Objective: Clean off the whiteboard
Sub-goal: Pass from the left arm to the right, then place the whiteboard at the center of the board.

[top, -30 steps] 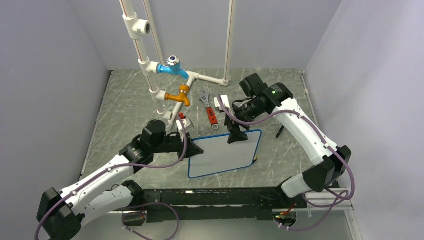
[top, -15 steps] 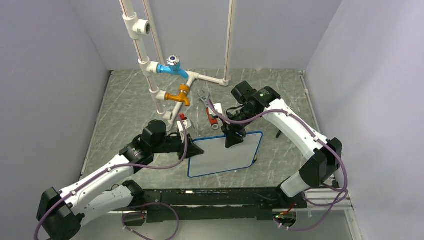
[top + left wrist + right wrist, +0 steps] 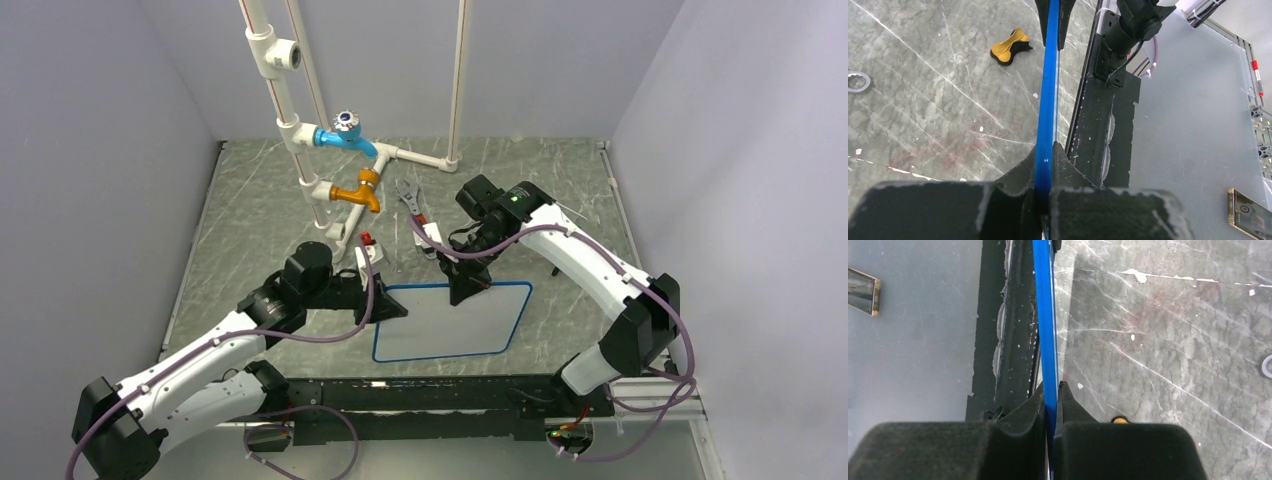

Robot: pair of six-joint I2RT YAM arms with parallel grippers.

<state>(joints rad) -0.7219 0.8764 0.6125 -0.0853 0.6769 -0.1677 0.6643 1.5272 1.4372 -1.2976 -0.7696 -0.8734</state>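
The whiteboard (image 3: 455, 325), plain white, is gripped between both pairs of fingers: its left edge is pinched by the left gripper (image 3: 393, 308) and its far edge by the right gripper (image 3: 464, 293), both closed narrowly on the blue frame. Both arms are stretched forward and bent inward. Beyond the fingers, white pipes (image 3: 289, 128) and a wrench (image 3: 407, 195) are seen on the grey marble table (image 3: 250, 200), between pale walls. The board is lifted off the table.

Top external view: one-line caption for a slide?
Left gripper and right gripper each clamp an edge of the blue-framed whiteboard, its face white.
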